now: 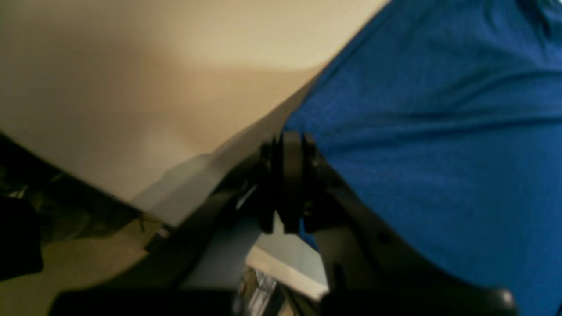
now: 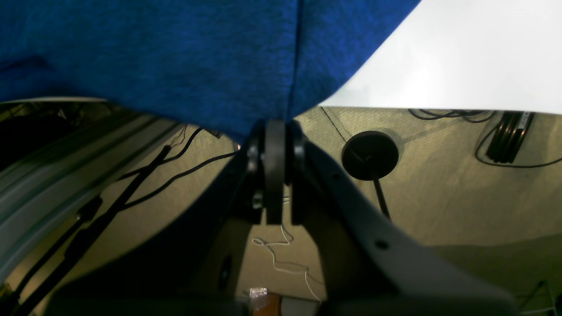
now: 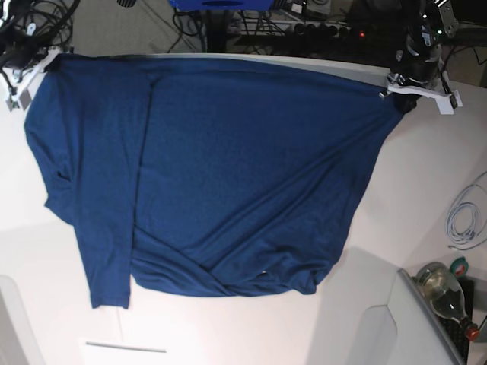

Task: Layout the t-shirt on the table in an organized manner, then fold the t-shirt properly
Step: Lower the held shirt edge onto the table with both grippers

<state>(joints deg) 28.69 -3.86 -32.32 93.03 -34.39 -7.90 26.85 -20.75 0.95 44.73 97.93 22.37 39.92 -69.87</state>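
A coiled white cable point(image 3: 466, 217) lies at the right edge of the bench. Near the bench's front right corner stands a glass bottle point(image 3: 444, 293) with a red cap, and just beside it a roll of green tape point(image 3: 459, 266). Beyond the far edge, a tangle of dark cables point(image 3: 190, 19) and a power strip point(image 3: 319, 30) sit on the floor. In the right wrist view, a round black disc point(image 2: 369, 154) rests on the carpet, with black cables point(image 2: 175, 171) and a thin white string point(image 2: 281, 259) nearby.
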